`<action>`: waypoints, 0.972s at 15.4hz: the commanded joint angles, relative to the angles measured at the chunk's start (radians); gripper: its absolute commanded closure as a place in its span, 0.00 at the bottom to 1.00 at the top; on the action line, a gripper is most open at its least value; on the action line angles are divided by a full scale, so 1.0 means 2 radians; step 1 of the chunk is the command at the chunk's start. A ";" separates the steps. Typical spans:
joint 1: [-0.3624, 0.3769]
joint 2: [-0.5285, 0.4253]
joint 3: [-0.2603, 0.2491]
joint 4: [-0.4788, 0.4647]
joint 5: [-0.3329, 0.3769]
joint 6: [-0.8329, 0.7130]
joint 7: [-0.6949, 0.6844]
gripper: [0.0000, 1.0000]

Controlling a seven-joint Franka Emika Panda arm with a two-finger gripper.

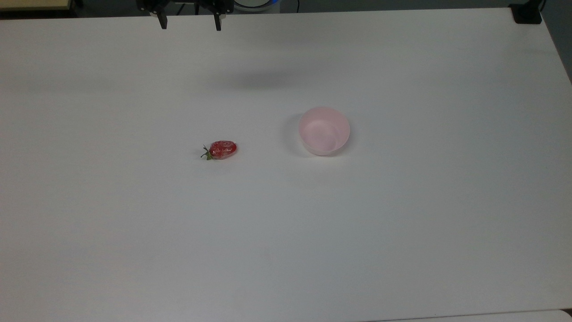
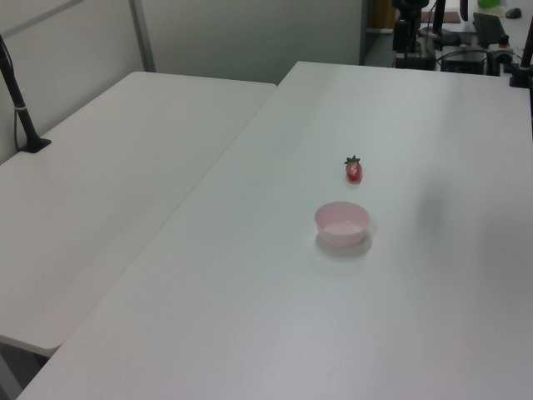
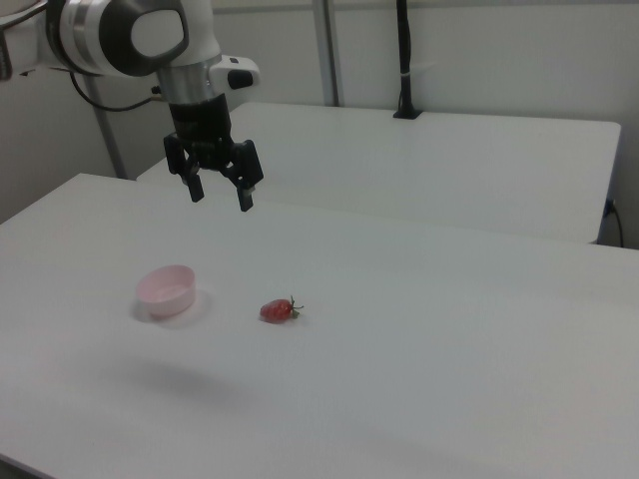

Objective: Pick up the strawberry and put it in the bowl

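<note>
surface: bare white table (image 1: 134,232)
gripper (image 3: 220,197): fingers spread wide, empty, high above table
strawberry (image 1: 221,150): lying on table, near bowl (image 1: 324,131), apart
risk: glossy, rounded berry may squirt or roll out of fingers if closed off-centre

Lighting even, bright, from overhead; no glare on matte white table (image 1: 134,246). My black two-finger gripper (image 1: 191,22), fingers spread, casts soft diffuse shadow on table beyond small pale pink round plastic bowl (image 1: 324,130). Bowl throws faint shadow toward top view's left. Glossy red strawberry with green stem (image 1: 221,150) shows small highlights. Left view slightly hazy.
</note>
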 commanded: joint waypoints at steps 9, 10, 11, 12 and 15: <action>0.002 -0.007 0.000 -0.008 -0.006 -0.013 0.004 0.00; 0.002 -0.007 0.000 -0.008 -0.006 -0.013 0.000 0.00; 0.002 -0.006 0.000 -0.008 -0.005 -0.007 -0.001 0.00; 0.003 -0.004 0.000 -0.008 -0.005 0.000 -0.001 0.00; 0.004 0.009 0.001 -0.009 -0.009 0.026 -0.004 0.00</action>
